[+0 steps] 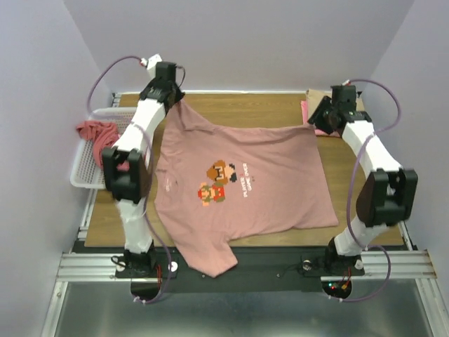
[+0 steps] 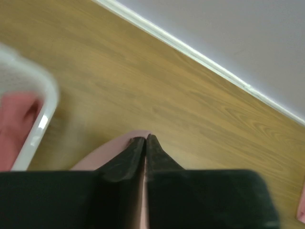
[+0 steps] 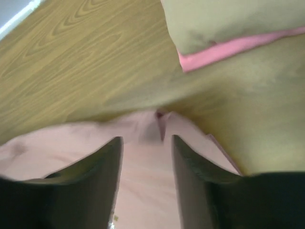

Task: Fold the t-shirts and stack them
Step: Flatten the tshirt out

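The dusty-pink t-shirt (image 1: 238, 189) with a pixel graphic lies spread on the wooden table, and one sleeve hangs over the near edge. My left gripper (image 1: 174, 98) is shut on its far-left corner, with pink cloth (image 2: 105, 152) pinched between the closed jaws (image 2: 145, 138). My right gripper (image 1: 316, 126) is at the far-right corner. Its jaws (image 3: 145, 140) stand open with the pink cloth (image 3: 143, 181) under and between them. A tan tee (image 3: 228, 19) lies over a bright pink tee (image 3: 228, 50) at the far right. A coral-red tee (image 1: 95, 131) sits in the basket.
The white mesh basket (image 1: 84, 168) stands at the table's left edge, and its rim shows in the left wrist view (image 2: 43, 109). The folded tees (image 1: 319, 96) lie just behind the right gripper. A white back wall runs along the far table edge.
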`<state>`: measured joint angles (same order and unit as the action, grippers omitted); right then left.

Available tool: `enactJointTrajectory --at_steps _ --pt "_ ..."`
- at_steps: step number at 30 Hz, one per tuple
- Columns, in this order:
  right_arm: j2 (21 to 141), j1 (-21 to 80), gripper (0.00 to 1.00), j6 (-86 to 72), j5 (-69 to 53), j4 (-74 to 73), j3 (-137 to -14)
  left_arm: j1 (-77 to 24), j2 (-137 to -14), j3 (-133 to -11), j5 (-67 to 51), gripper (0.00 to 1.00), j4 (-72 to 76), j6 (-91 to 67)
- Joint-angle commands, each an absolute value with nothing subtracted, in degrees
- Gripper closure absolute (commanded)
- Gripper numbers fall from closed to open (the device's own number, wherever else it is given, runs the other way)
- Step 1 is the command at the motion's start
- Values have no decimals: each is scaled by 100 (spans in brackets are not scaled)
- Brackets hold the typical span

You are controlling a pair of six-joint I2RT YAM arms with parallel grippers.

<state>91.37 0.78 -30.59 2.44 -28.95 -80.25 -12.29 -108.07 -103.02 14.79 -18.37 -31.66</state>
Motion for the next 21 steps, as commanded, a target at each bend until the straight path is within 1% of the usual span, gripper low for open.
enactJointTrajectory --at_steps 1,2,3,4,6,7,8,9,10,11,12,16,17,18,19,20,21 --pt "9887 44 38 -2786 159 -2259 -8858 -1169 -12447 -12826 827 50 -2651 -2892" --pt "9931 44 26 -2760 71 -2267 -8912 -1178 -12654 -13615 791 3 -2872 -2857" --pt "9958 44 20 -2734 70 -2268 -8982 -1186 -12769 -13797 774 2 -3013 -2830" --pt "9914 44 19 -2681 79 -2268 -8974 -1195 -12701 -13755 800 2 -2954 -2821" --pt "9801 44 14 -2637 35 -2268 -8764 -1195 -12359 -13020 687 2 -2482 -2848" --pt "9608 44 13 -2628 26 -2268 -8650 -1204 -11931 -12277 590 1 -2278 -2865" --pt "9502 44 12 -2628 26 -2268 -8501 -1204 -11692 -11904 441 1 -1911 -2874" --pt "9379 44 7 -2611 26 -2268 -8229 -1222 -11281 -11552 448 1 -1794 -2883" --pt "9160 44 6 -2628 -200 -2268 -8053 -1248 -11076 -10966 500 1 -1732 -2918" --pt "9002 44 5 -2637 -202 -2276 -7859 -1248 -10883 -10699 571 1 -1723 -2944" --pt "8861 44 0 -2689 -402 -2268 -7675 -1274 -10707 -10453 702 2 -1766 -3014" --pt "8017 61 0 -2864 -650 -2276 -6541 -1406 -9549 -9029 896 1 -1863 -3348" --pt "7711 62 0 -2891 -729 -2276 -6095 -1450 -9362 -8435 905 2 -1898 -3497" --pt "7525 62 0 -2918 -799 -2268 -5882 -1563 -9012 -8133 879 1 -1925 -3559" --pt "7376 62 0 -2944 -861 -2285 -5697 -1634 -8826 -7538 905 1 -1907 -3664" --pt "7122 70 0 -2970 -914 -2285 -5304 -1704 -8659 -7236 923 1 -1733 -3813" --pt "7041 70 0 -2971 -923 -2285 -5161 -1775 -8535 -6981 879 1 -1610 -3806"
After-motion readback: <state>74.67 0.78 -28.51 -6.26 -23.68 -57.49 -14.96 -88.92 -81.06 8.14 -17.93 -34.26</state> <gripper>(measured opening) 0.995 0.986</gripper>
